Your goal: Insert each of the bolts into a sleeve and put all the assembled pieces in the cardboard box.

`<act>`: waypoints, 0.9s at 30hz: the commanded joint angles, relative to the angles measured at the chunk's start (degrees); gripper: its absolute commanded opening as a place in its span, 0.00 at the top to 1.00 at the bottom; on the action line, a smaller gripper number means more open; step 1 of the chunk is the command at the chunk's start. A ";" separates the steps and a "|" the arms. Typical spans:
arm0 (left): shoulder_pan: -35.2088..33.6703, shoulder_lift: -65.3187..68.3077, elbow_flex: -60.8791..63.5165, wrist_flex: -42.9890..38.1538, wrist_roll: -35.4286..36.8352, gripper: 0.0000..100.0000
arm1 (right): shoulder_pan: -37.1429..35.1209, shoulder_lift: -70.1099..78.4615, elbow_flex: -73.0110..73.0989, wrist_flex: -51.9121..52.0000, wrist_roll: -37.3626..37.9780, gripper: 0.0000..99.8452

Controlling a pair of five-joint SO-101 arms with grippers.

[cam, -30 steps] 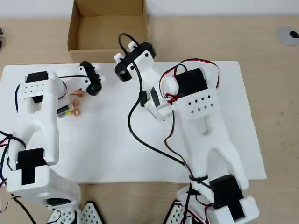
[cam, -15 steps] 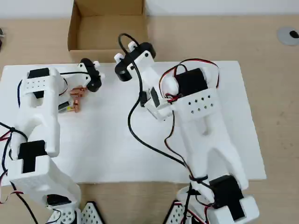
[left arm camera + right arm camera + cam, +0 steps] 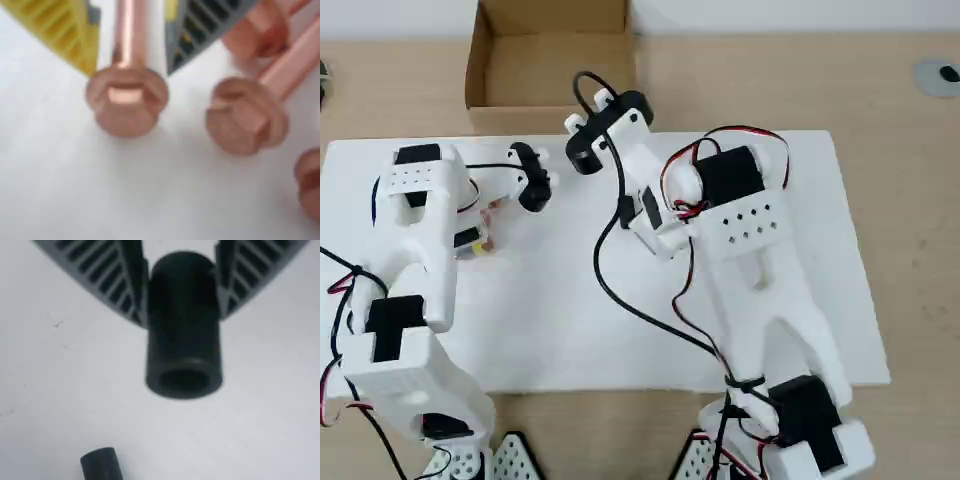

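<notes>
Copper-coloured flanged bolts lie in a small cluster on the white mat in the high view. They sit right under the wrist of the left arm, well apart from the open brown cardboard box, which stands beyond the mat's far edge on the wooden table. The right arm hangs over the middle of the mat. A broad bare stretch of mat lies between the two arms, room enough to bring the parts together.

In the left wrist view, the left gripper straddles the shaft of one bolt. A strip of white shows between the shaft and both the yellow finger and the grey finger, so the claw stands open, not yet clamped. A second bolt lies just beside, on the grey finger's side.

In the right wrist view, the right gripper is clamped on a black cylindrical sleeve, whose open bore points out past the fingertips. A spare sleeve lies on the mat nearby.

The step in hand looks like picking up a bolt. Next the claw should close squarely on the shaft without the grey finger nudging the neighbour. Then it lifts the bolt and lines it up with the waiting bore.
</notes>
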 commanded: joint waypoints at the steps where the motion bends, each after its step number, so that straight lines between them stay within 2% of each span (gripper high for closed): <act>1: -0.35 -1.71 -2.02 0.44 -0.26 0.90 | 0.04 -2.51 -0.04 -0.70 0.18 0.99; 9: -2.55 -1.71 3.25 0.00 -1.93 0.90 | 0.04 -2.59 -0.13 -0.70 0.18 0.99; 15: -4.84 -1.71 6.24 -3.96 -1.93 0.90 | 0.04 -2.59 -0.22 -0.70 0.18 0.99; 24: -1.49 -1.71 10.73 -4.40 -1.67 0.90 | 0.04 -2.59 -0.40 -0.70 0.18 0.99; 27: -0.09 -1.98 10.73 -4.31 -1.41 0.97 | 0.04 -2.59 -0.40 -0.70 0.18 0.99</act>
